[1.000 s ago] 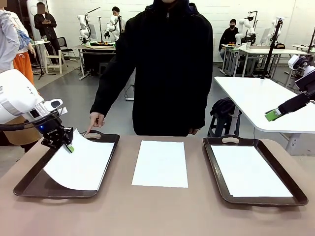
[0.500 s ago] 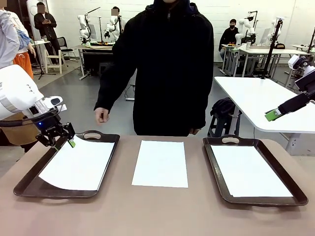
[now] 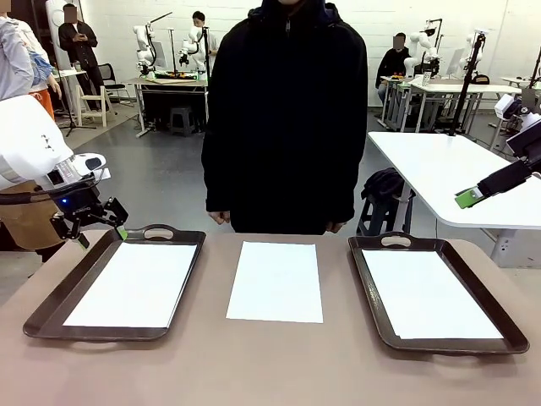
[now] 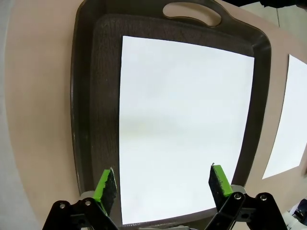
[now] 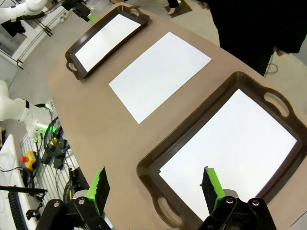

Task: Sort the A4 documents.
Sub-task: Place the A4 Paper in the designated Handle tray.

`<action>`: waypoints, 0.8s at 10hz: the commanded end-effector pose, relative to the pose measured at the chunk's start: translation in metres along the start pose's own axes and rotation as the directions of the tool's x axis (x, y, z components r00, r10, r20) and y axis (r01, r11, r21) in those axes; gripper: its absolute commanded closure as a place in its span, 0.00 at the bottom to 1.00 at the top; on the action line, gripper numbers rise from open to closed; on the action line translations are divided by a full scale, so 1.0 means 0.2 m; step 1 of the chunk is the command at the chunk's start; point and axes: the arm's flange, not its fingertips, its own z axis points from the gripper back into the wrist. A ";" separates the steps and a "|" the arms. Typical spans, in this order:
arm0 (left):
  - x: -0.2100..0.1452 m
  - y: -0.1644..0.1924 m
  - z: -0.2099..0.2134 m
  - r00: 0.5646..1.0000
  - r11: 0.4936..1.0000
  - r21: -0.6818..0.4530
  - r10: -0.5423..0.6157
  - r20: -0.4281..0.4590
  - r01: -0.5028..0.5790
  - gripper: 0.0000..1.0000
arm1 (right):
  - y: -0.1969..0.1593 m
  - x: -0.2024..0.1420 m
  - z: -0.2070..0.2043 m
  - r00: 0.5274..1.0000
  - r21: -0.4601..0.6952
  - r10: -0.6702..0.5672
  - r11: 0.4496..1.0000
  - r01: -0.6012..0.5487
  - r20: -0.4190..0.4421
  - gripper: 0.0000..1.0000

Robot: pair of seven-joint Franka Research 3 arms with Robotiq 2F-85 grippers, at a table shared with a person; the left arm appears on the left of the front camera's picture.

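Three A4 documents show, all plain white. One sheet (image 3: 131,283) lies flat in the left dark tray (image 3: 51,309). A second sheet (image 3: 276,281) rests on the bare table between the trays. The third sheet (image 3: 427,292) fills the right tray (image 3: 507,317). My left gripper (image 3: 101,235) hovers open above the left tray's far left corner, holding nothing. In the left wrist view its green pads (image 4: 106,187) stand wide apart over that tray's sheet (image 4: 182,120). My right gripper (image 5: 156,184) is open and empty, high over the right tray's sheet (image 5: 235,148).
A person in a black jacket (image 3: 287,118) stands at the table's far edge behind the middle sheet, arms down at the sides. Another white table (image 3: 431,165) stands to the back right. Bare brown tabletop (image 3: 270,364) runs along the near edge.
My left gripper has opened and let go of the sheet, which has settled flat in the left tray. The gripper has drawn back to the left. The person's hand has left the tray.
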 end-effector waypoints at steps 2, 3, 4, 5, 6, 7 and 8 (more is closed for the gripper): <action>0.00 0.01 -0.01 1.000 1.000 0.001 0.000 -0.002 0.000 0.00 | 0.00 0.00 -0.01 1.000 0.008 0.007 1.000 -0.007 0.002 0.00; 0.00 0.01 -0.01 1.000 1.000 0.001 0.000 -0.002 0.000 0.00 | 0.00 0.00 -0.01 1.000 0.008 0.007 1.000 -0.007 0.002 0.00; 0.00 0.01 -0.01 1.000 1.000 0.001 0.000 -0.002 0.000 0.00 | 0.00 0.00 -0.01 1.000 0.008 0.007 1.000 -0.007 0.002 0.00; 0.00 0.01 -0.01 1.000 1.000 0.001 0.000 -0.002 0.000 0.00 | 0.00 0.00 -0.01 1.000 0.008 0.007 1.000 -0.007 0.002 0.00; 0.00 0.01 -0.01 1.000 1.000 0.001 0.000 -0.002 0.000 0.00 | 0.00 0.00 -0.01 1.000 0.008 0.007 1.000 -0.007 0.002 0.00; 0.00 0.01 -0.01 1.000 1.000 0.001 0.000 -0.002 0.000 0.00 | 0.00 0.00 -0.01 1.000 0.008 0.007 1.000 -0.007 0.002 0.00; 0.00 0.01 -0.01 1.000 1.000 0.001 0.000 -0.002 0.000 0.00 | 0.00 0.00 -0.01 1.000 0.008 0.007 1.000 -0.007 0.002 0.00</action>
